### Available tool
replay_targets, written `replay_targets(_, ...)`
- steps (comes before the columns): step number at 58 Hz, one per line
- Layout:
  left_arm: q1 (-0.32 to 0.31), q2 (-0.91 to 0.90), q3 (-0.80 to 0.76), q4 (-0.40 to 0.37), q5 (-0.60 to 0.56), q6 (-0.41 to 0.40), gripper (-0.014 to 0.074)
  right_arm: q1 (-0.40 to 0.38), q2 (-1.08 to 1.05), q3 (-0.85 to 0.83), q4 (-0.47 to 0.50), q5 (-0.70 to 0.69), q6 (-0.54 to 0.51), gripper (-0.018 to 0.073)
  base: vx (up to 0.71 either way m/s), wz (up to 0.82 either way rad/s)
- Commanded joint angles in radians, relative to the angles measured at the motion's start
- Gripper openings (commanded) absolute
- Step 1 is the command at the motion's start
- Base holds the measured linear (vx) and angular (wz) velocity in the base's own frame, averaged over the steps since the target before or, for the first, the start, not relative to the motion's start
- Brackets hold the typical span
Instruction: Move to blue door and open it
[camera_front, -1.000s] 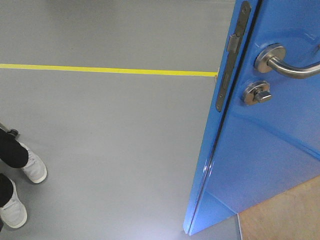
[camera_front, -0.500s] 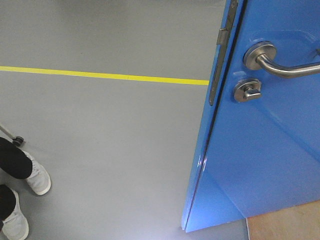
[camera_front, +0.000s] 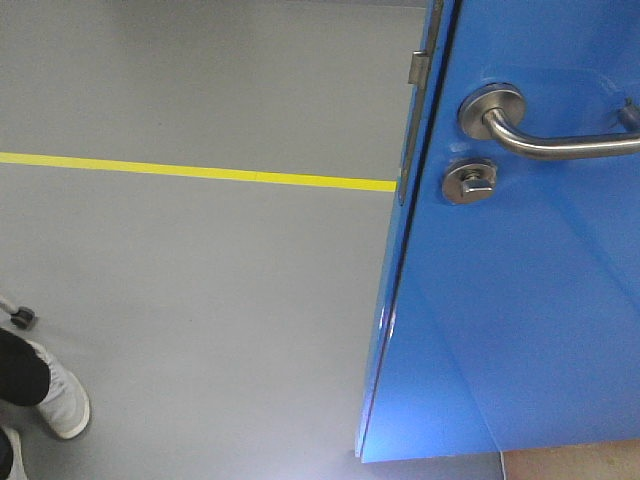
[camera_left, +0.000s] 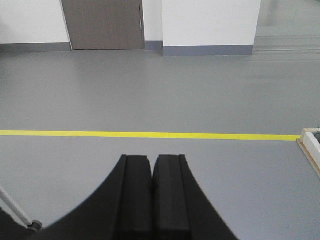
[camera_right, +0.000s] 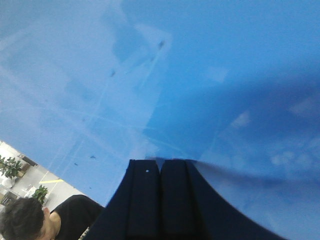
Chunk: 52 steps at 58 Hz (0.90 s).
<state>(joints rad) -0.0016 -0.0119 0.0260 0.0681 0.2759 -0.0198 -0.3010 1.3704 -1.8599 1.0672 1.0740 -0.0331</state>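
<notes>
The blue door (camera_front: 520, 320) fills the right side of the front view, swung ajar, its edge toward me with the dark latch plate (camera_front: 420, 70). A silver lever handle (camera_front: 540, 135) and a round thumb-turn lock (camera_front: 468, 182) sit on its face. In the right wrist view my right gripper (camera_right: 160, 162) is shut with nothing in it, its tips right against the glossy blue door (camera_right: 200, 75). In the left wrist view my left gripper (camera_left: 152, 159) is shut and empty, pointing over bare grey floor away from the door.
A yellow floor line (camera_front: 200, 172) crosses the grey floor. A person's white shoe (camera_front: 62, 400) and a small caster (camera_front: 24, 319) are at the lower left. A person in black (camera_right: 45, 222) shows beside the door. A white wooden beam end (camera_left: 311, 147) lies at the right.
The door has slid left in the front view, and the yellow line has dropped lower. The shoes have shifted toward the lower left corner, and the tan patch at the bottom right has nearly gone.
</notes>
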Motion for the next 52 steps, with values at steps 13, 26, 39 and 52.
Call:
replay_targets(13,-0.007,-0.012,-0.026,-0.002,-0.085,-0.007,0.0073,-0.006,-0.008,-0.018,0.001,-0.123,-0.012,0.0012,0.26,-0.06)
replay_targets(26,-0.007,-0.012,-0.026,-0.002,-0.085,-0.007,0.0073,-0.006,-0.008,-0.018,0.001,-0.123,-0.012,0.0012,0.23,-0.06)
replay_targets(39,-0.007,-0.012,-0.026,-0.002,-0.085,-0.007,0.0073,-0.006,-0.008,-0.018,0.001,-0.123,-0.012,0.0012,0.15,-0.07)
replay_targets(52,-0.007,-0.012,-0.026,-0.002,-0.085,-0.007,0.0073,-0.006,-0.008,-0.018,0.001,-0.123,-0.012,0.0012,0.03,-0.06)
